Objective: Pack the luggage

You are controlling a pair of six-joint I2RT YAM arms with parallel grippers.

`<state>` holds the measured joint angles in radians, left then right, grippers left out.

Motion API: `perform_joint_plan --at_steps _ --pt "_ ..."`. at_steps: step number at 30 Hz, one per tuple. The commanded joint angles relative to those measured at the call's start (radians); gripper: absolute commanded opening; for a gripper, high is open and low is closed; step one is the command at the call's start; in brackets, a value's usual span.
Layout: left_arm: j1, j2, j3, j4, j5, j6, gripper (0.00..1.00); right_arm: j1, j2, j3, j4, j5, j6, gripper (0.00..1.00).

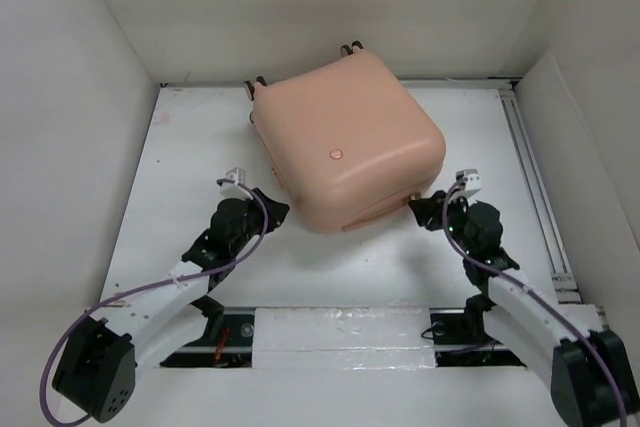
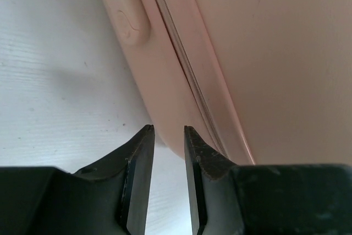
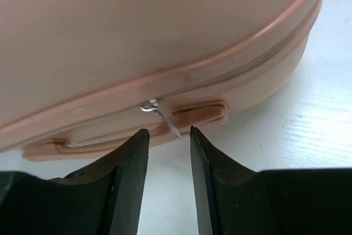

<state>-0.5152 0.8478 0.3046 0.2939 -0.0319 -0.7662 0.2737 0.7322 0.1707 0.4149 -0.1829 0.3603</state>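
The luggage [image 1: 345, 142] is a pale salmon-pink hard-shell suitcase lying flat and closed in the middle of the table, wheels at its far side. My left gripper [image 1: 272, 209] is open and empty at its near left corner, close to the shell [image 2: 181, 81] with its zip seam. My right gripper [image 1: 422, 209] is open and empty at the near right side. In the right wrist view a silver zip pull [image 3: 162, 115] hangs from the seam just ahead of my fingertips, above the pink side handle [image 3: 137, 130].
White walls enclose the table [image 1: 180, 177] on the left, back and right. A metal rail [image 1: 535, 187] runs along the right edge. A white taped strip [image 1: 345, 332] lies between the arm bases at the near edge.
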Motion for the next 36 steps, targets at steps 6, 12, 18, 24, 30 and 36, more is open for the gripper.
perform_joint_plan --at_steps 6,12,18,24,30,36 --pt "-0.002 0.014 -0.036 0.117 0.11 0.061 0.24 -0.056 0.243 0.085 0.214 -0.138 -0.057 0.43" --pt "-0.002 0.072 -0.036 0.149 0.147 0.079 0.24 -0.056 0.262 0.098 0.214 -0.128 -0.101 0.43" --pt "-0.002 0.119 -0.027 0.192 0.179 0.079 0.24 -0.056 0.3 0.118 0.263 -0.188 -0.1 0.32" --pt "-0.002 0.117 -0.018 0.192 0.179 0.079 0.24 -0.047 0.146 0.118 0.116 -0.095 -0.112 0.38" --pt "-0.002 0.129 -0.018 0.192 0.17 0.079 0.24 -0.047 0.165 0.147 0.068 -0.041 -0.13 0.44" --pt "-0.002 0.128 -0.018 0.201 0.181 0.079 0.24 -0.047 0.26 0.159 0.13 -0.13 -0.121 0.38"
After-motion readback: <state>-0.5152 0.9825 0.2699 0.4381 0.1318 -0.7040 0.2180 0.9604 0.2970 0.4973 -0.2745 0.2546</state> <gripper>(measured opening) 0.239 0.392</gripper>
